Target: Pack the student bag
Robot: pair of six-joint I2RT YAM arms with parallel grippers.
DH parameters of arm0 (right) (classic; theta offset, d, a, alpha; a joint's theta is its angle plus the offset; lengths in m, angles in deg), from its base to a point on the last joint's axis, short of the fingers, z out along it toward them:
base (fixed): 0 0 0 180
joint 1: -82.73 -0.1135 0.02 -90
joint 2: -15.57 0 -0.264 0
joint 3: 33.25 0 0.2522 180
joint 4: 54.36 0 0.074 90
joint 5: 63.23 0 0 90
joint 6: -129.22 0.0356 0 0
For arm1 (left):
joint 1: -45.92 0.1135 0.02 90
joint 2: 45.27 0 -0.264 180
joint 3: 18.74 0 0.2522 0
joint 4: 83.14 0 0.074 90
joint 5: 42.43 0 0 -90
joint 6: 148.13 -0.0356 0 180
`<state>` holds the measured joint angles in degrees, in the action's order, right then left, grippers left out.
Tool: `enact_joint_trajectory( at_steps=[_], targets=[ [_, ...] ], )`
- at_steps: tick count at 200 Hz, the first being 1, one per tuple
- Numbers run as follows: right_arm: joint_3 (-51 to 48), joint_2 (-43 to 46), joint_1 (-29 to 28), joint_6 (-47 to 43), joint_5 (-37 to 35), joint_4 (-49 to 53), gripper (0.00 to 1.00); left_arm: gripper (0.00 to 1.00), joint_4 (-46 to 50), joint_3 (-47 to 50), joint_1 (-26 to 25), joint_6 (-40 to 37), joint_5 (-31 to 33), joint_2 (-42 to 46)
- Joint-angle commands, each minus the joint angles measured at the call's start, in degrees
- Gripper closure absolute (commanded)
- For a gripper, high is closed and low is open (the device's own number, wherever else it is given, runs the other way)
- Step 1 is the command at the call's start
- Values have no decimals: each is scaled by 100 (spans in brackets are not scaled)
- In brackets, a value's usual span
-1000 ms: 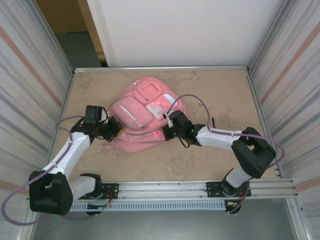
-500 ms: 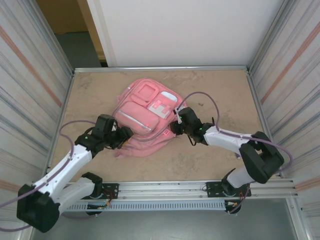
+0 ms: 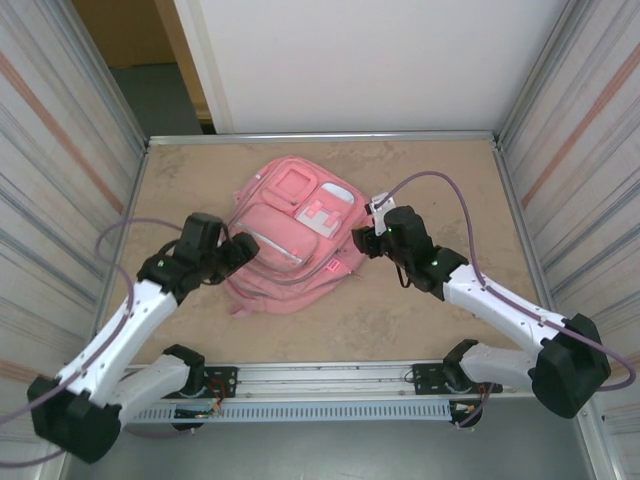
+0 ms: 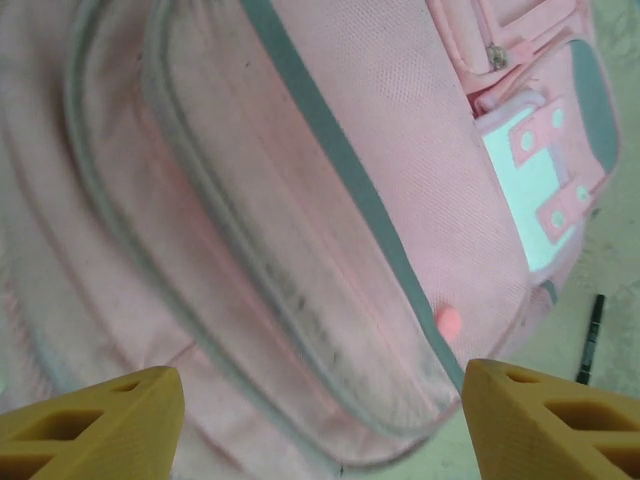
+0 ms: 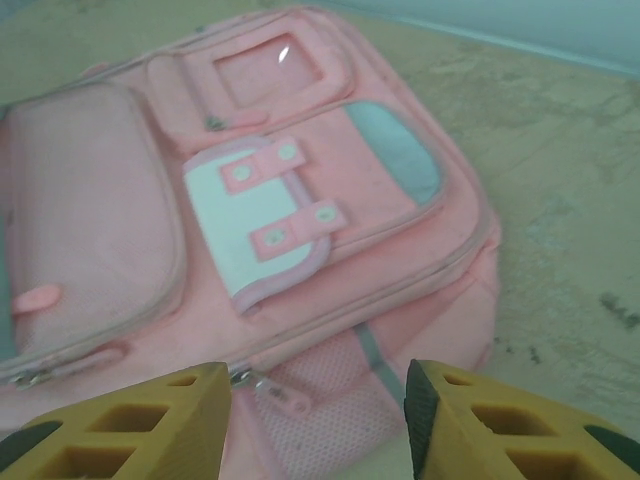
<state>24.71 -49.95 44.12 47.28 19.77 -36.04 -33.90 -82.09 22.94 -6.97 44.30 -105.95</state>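
A mottled beige desk point(image 3: 450, 180) sits between corrugated metal walls point(image 3: 60, 150), with a white panel point(image 3: 360, 60) behind it. The large soft pink fabric backpack point(image 3: 290, 245) lies flat near the middle of the desk, front pockets facing up and its white-and-pink checkered patch point(image 5: 260, 225) in plain sight.

The left end effector point(image 3: 235, 252) hangs at the backpack's left flank. In the left wrist view its fingers stand wide apart with nothing between them. The right end effector point(image 3: 362, 240) hovers at the backpack's right edge, jaws parted and likewise empty. It looks down on a small pink zip pull point(image 5: 275, 392) on the lower mesh pocket.

Every pocket seen looks zipped, so an opening probably has to be made first. The main risk is a pinch that catches loose fabric rather than a pull tab: the cloth would bunch and the zip would not run. With nothing pinning it, the light backpack could also slide or twist across the smooth desk if one arm tugs alone. A thin black stick point(image 4: 594, 335) lying just beside the backpack might be knocked away.
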Motion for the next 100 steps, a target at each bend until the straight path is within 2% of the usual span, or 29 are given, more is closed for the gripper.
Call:
enact_joint_trajectory(
  at_steps=[1, 56, 86, 100],
  targets=[
    [36, 100, -90, 63, 464, 64, 51, 28, -208, -143, 236, -335, -257, -450],
    [-213, 182, -370, 91, 345, -46, 48, 35, -774, 253, 303, 461, -328, -795],
    [-331, 51, -444, -153, 561, -169, 47, 55, -1275, 559, 310, 751, 68, -839],
    [-399, -92, -435, -447, 819, -381, 46, 60, -1250, 500, 329, 784, 25, -978]
  ],
)
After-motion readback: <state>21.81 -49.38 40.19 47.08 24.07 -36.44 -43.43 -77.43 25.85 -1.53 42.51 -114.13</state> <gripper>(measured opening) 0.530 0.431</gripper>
